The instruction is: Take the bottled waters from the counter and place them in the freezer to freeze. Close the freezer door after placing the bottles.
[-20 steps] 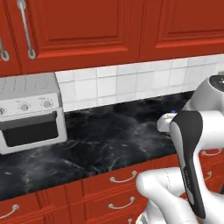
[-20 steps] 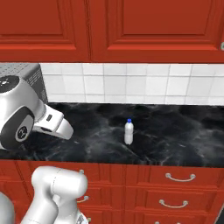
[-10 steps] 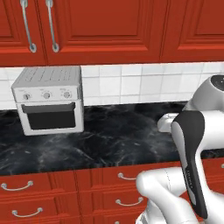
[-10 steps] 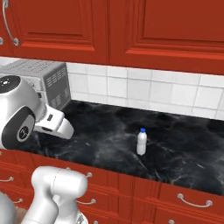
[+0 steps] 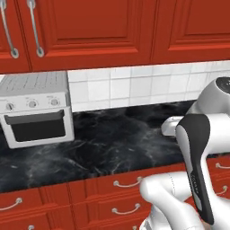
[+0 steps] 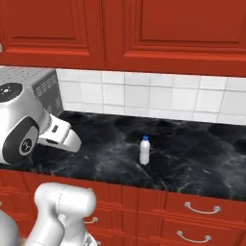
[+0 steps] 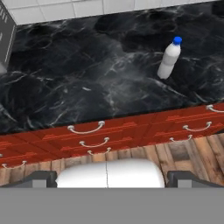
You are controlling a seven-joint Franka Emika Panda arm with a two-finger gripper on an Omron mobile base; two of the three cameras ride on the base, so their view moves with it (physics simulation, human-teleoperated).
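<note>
Black marble-look counter (image 6: 192, 168) under red cabinets, one blue-capped bottle (image 6: 144, 150) upright on it, open gripper (image 7: 109, 177) held back over the floor.

At the left of the scene sits a boxy silver toaster oven (image 5: 36, 110) with three knobs and a dark glass door, backed by glossy white wall tiles (image 6: 158, 98); right of it runs bare, white-veined polished stone, then the small whitish translucent bottle, standing alone with its long axis vertical, around the middle of the counter's depth. In the hand view the bottle (image 7: 169, 58) lies ahead and to the right of the jaws, which stand wide apart and hold nothing, so the reach likely calls for a move forward and rightward, closing on the rounded plastic body from the side. Below run red drawers (image 7: 131, 133) with curved silver handles, over plank flooring.
</note>
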